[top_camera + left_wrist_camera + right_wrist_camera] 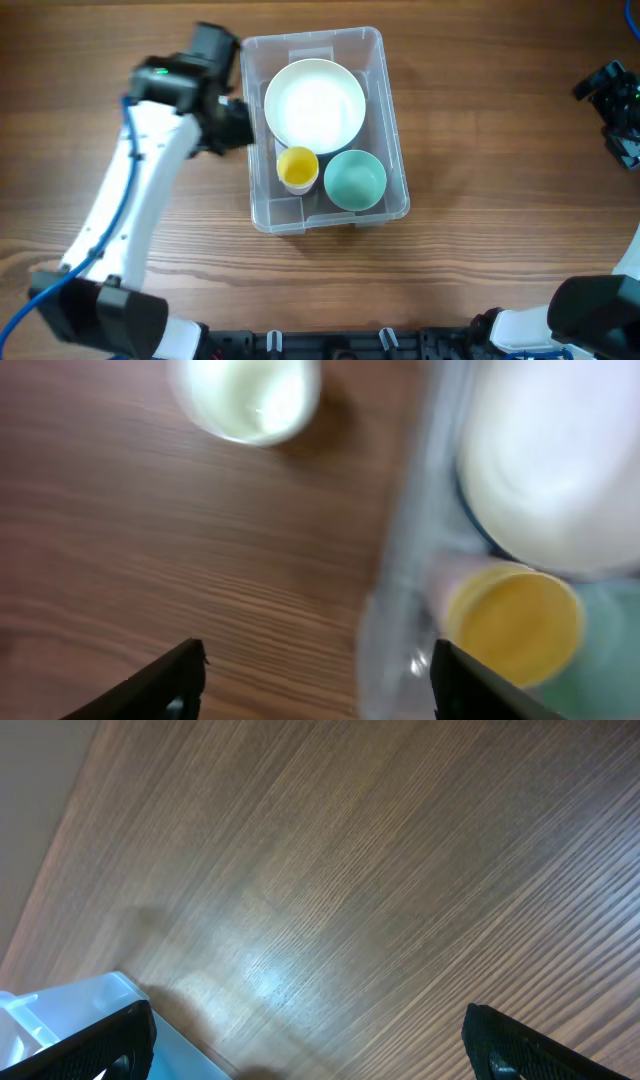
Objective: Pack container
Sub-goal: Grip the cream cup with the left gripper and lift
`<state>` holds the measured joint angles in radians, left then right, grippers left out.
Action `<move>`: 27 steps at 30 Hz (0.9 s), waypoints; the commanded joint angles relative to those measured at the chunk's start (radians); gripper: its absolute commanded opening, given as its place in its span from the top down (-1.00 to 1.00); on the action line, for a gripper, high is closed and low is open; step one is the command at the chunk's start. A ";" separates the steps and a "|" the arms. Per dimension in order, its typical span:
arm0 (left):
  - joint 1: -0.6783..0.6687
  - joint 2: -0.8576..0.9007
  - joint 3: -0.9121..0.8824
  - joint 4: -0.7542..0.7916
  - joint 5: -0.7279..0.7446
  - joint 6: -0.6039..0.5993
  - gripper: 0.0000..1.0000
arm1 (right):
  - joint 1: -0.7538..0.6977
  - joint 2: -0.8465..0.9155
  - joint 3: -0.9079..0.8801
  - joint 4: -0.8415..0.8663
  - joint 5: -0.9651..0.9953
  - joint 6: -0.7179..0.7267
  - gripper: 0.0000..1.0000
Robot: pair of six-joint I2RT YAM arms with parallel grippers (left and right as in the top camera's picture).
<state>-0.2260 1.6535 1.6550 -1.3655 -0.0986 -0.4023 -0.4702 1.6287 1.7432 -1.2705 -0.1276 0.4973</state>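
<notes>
The clear plastic container (330, 217) stands mid-table. It holds a large white bowl (314, 103), a yellow cup (297, 167) and a teal bowl (355, 179). My left gripper (237, 122) is by the container's left wall. The left wrist view is blurred. There the left gripper (318, 680) is open and empty, and the container wall (395, 570) lies between its fingers, close to the right one. The yellow cup (515, 620) and white bowl (555, 460) show inside. My right gripper (620, 105) is at the far right edge, and is open and empty in its wrist view (310, 1045).
A pale whitish cup (245, 395) stands on the wooden table left of the container wall; the left arm hides it from overhead. A bluish clear plastic corner (60, 1020) shows at the lower left of the right wrist view.
</notes>
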 commanded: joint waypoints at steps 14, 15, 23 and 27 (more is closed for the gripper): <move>0.331 0.408 -0.002 0.246 0.213 0.103 0.04 | -0.001 0.011 -0.001 0.003 -0.004 0.003 -0.99; 0.332 0.427 -0.002 0.253 0.214 0.101 0.21 | -0.001 0.011 -0.001 0.003 -0.004 0.003 -1.00; 0.338 0.390 0.009 0.209 0.181 0.081 0.92 | 0.000 0.011 -0.001 0.003 -0.004 0.003 -0.99; 0.323 0.216 0.043 0.084 0.167 0.085 0.92 | -0.001 0.011 -0.001 0.003 -0.004 0.003 -0.99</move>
<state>0.1043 2.0460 1.6550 -1.2274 0.0765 -0.3225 -0.4702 1.6291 1.7432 -1.2705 -0.1276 0.4973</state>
